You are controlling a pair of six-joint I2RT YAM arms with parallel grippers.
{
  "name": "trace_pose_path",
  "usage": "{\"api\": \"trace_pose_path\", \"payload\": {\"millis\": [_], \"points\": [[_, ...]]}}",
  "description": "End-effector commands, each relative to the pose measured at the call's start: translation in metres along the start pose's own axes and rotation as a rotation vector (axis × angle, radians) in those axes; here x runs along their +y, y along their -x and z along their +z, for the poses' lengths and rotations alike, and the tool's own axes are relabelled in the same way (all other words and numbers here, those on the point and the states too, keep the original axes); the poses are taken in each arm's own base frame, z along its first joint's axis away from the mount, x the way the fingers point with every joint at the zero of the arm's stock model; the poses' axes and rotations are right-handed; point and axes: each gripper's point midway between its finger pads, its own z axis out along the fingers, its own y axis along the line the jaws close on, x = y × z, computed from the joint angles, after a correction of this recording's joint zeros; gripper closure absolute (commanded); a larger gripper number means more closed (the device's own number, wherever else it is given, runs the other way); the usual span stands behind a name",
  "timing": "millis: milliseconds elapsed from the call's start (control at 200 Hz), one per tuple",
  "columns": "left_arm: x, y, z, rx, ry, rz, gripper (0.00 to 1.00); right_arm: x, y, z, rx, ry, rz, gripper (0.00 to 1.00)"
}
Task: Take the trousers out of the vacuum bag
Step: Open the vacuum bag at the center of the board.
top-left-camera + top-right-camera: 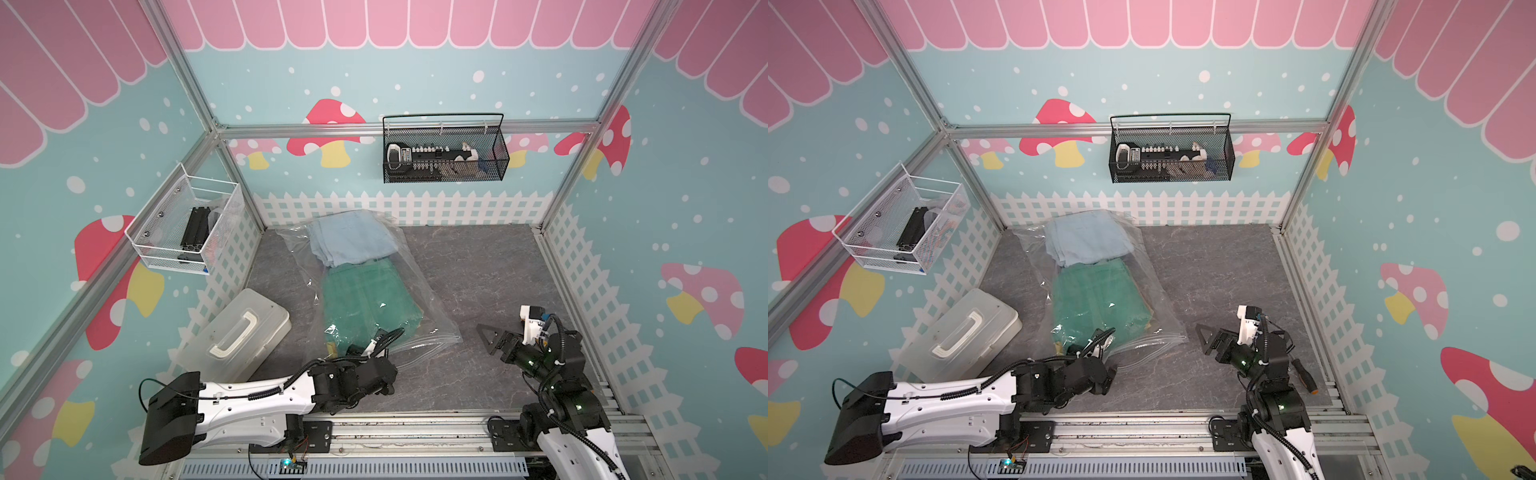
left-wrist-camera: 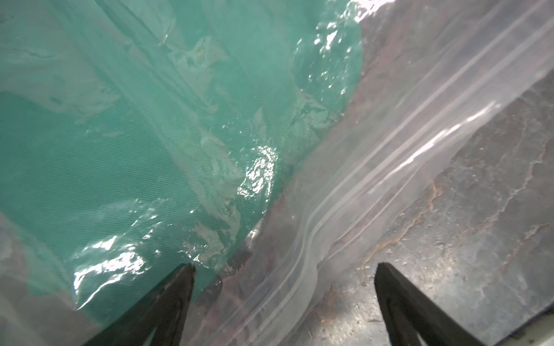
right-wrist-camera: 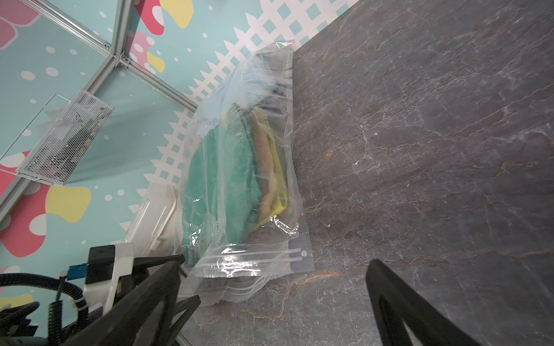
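Left gripper [image 2: 284,266] wide apart, empty | right gripper [image 3: 275,260] same | vacuum bag [image 1: 438,320] lengthwise near-to-far, zip edge [image 3: 254,257] nearest

The vacuum bag [image 1: 432,316] is clear, glossy, crinkled plastic film with ridged seal strips. The trousers [image 1: 365,303] are matt woven cloth. The surface [image 1: 498,270] is dark, matt, stone-veined. The box [image 1: 237,328] at the bag's 8 o'clock is smooth translucent plastic.
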Motion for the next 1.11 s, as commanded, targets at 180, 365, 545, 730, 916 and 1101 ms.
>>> {"api": "trace_pose_path", "payload": {"millis": [180, 365, 545, 730, 916, 1101], "points": [[0.003, -0.008, 0.021, -0.011, 0.046, -0.067, 0.35, 0.014, -0.004, 0.018, 0.038, 0.056, 0.018, 0.05], [-0.001, -0.001, 0.024, -0.003, 0.014, -0.06, 0.59, 0.042, 0.008, 0.043, 0.058, 0.068, -0.037, 0.05], [0.004, 0.015, 0.021, 0.018, -0.03, -0.071, 0.88, 0.07, 0.01, 0.054, 0.069, 0.091, -0.084, 0.11], [0.008, 0.038, 0.013, 0.027, -0.039, -0.054, 1.0, 0.084, -0.011, 0.052, 0.083, 0.101, -0.08, 0.26], [0.013, 0.058, 0.01, 0.05, -0.042, -0.051, 1.0, 0.095, -0.038, 0.043, 0.111, 0.109, -0.089, 0.39], [0.013, 0.085, 0.002, 0.056, -0.06, -0.028, 1.0, 0.103, -0.074, 0.052, 0.159, 0.114, -0.092, 0.44]]}}
